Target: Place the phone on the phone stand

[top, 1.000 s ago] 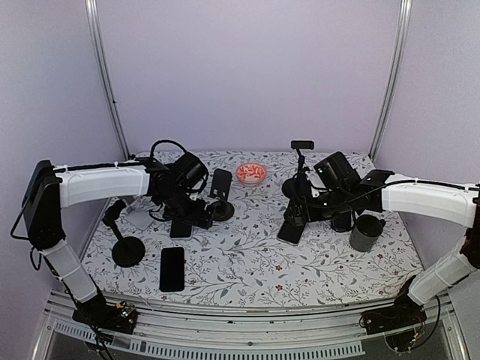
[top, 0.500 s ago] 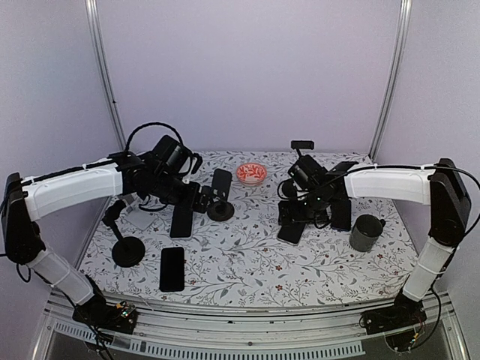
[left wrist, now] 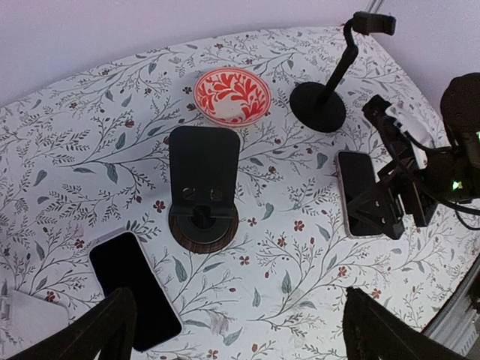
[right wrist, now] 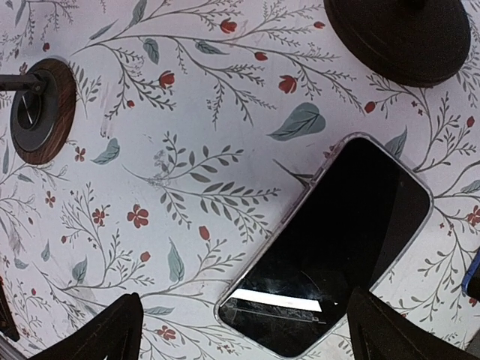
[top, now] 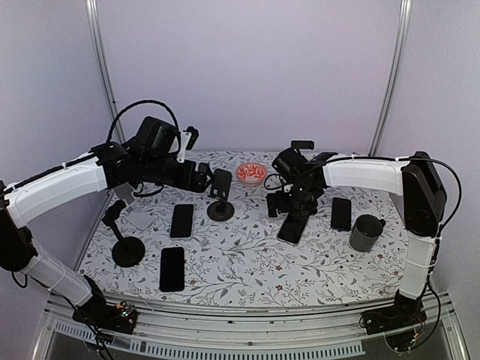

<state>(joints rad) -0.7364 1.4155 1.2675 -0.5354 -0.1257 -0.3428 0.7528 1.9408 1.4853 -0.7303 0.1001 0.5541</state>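
Phone (right wrist: 330, 247) lies flat on the bench (right wrist: 187, 150), screen up, right under my right pincer (right wrist: 244, 311), fingers apart to straddle it. Left pincer (left wrist: 240, 300), also spread and empty, hangs over the phone stand (left wrist: 202, 169), I reckon to steady it.

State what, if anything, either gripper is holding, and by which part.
Nothing is held. The left gripper hangs open near the phone stand; the right gripper hangs open above a phone lying flat.
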